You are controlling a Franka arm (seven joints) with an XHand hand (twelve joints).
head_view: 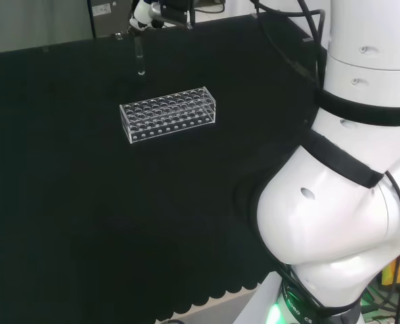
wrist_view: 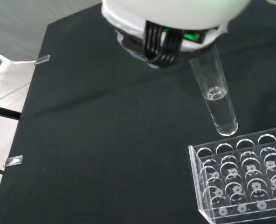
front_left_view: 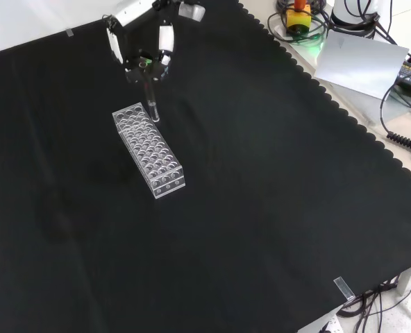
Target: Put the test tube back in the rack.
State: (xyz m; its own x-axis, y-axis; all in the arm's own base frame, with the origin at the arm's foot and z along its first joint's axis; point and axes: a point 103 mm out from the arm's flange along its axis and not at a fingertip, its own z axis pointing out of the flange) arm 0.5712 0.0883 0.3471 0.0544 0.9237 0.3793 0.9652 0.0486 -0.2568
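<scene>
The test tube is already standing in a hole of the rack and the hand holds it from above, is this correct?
Not quite. The hand does hold the test tube from above, but the tube is not in a hole yet. In the wrist view its rounded bottom hangs above the cloth, just beside the end of the rack, upright and apart from it.

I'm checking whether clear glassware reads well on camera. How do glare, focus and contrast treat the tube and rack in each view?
Head view: the test tube is a faint streak against the black cloth; the rack shows by bright edges. Front view: the tube nearly vanishes below the hand. Wrist view: tube and rack are crisp with rim highlights; the hand's white part is blurred.
</scene>
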